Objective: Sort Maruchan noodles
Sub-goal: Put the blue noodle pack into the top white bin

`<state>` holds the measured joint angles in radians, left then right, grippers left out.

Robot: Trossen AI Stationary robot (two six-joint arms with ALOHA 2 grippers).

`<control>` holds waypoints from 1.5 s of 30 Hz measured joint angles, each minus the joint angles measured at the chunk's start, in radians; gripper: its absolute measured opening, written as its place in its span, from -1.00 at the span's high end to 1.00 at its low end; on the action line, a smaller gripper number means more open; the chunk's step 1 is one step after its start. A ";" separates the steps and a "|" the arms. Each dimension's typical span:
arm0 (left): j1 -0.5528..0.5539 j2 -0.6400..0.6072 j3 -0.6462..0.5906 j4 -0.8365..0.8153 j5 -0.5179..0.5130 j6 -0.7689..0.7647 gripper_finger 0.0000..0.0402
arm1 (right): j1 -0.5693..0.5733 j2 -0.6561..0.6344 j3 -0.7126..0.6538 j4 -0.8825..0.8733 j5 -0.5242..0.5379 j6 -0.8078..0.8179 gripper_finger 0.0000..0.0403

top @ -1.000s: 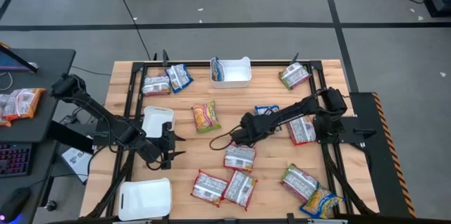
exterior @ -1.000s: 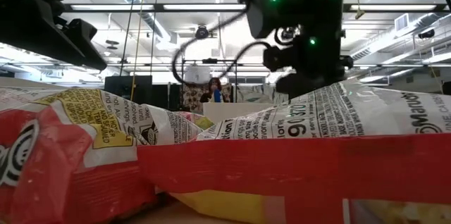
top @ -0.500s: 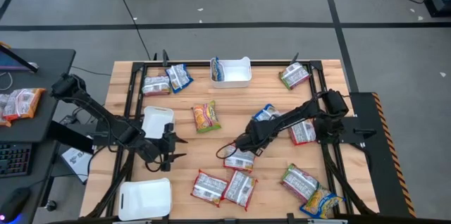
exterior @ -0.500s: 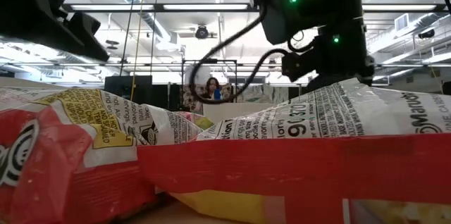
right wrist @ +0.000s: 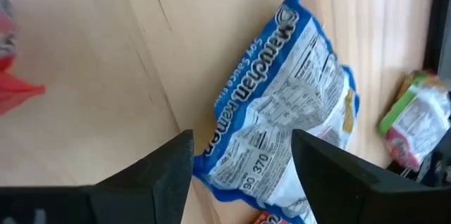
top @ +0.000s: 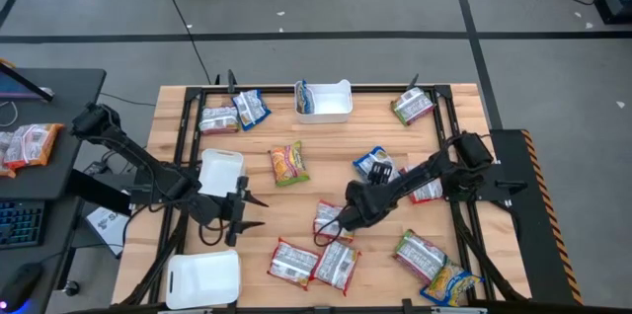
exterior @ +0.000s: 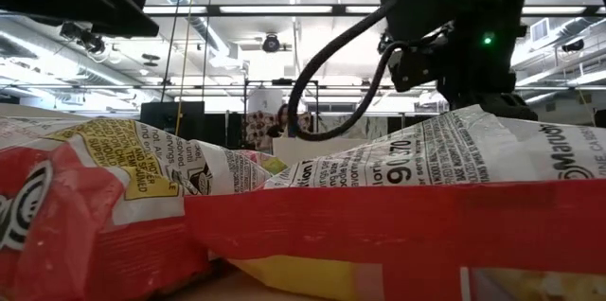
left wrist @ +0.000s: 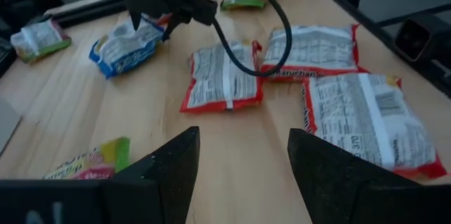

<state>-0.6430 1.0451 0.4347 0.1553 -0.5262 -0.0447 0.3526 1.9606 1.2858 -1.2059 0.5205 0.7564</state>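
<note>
right gripper [top: 336, 227] now sits over the blue packet just right of table centre; a second ago it was higher up the table near the blue packet [top: 375, 164], and half a second ago midway. in the right wrist view its fingers [right wrist: 151, 175] stand apart with nothing between them, the blue packet lying on the wood beyond them. the blue packet has shifted: earlier half hidden under the arm, now mostly clear, just right of centre. the red packet looks nudged and partly covered by the arm in the high view.

left gripper [top: 245, 211] hangs at the left-centre, fingers [left wrist: 169, 171] spread and empty; it has edged slightly toward the near edge compared with a second ago. left wrist view shows three red packets ahead of it.

other packets unchanged: yellow packet [top: 288, 164] left of centre, two red ones [top: 314, 263] side by side at the near edge, a green one and a blue-and-yellow one at near right, one green [top: 413, 107] at far right, two at far left [top: 233, 113]. white bin [top: 336, 105] at far centre holds a blue packet. two white trays [top: 221, 168] on the left side stay put.

low view: a red packet fills the foreground, right arm above it.
</note>
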 joint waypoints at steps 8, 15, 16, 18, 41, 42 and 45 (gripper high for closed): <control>0.000 0.000 0.000 0.013 0.000 0.022 -0.11 | -0.008 0.000 -0.111 0.104 0.072 0.007 -0.18; 0.000 0.000 0.000 0.013 -0.002 0.017 -0.11 | -0.047 -0.003 -0.166 0.187 0.062 -0.006 -0.02; 0.000 0.000 0.000 0.013 -0.007 0.017 -0.11 | -0.052 -0.003 -0.166 0.189 0.060 -0.003 0.05; 0.000 0.000 0.000 0.012 -0.022 0.017 -0.11 | -0.059 -0.003 -0.167 0.192 0.057 0.001 0.21; 0.274 -0.101 -0.001 0.003 -0.211 0.114 -0.11 | -0.307 -0.193 0.256 0.212 0.039 0.002 0.96; 0.310 -0.106 -0.001 0.003 -0.199 0.116 -0.11 | -0.332 -0.209 0.257 0.252 0.049 -0.025 0.96; 0.435 -0.103 -0.001 0.002 -0.124 0.116 -0.11 | -0.414 -0.243 0.258 0.364 0.062 -0.105 0.97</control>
<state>-0.2083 0.9420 0.4339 0.1574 -0.6506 0.0711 -0.0611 1.7173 1.5436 -0.8416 0.5823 0.6510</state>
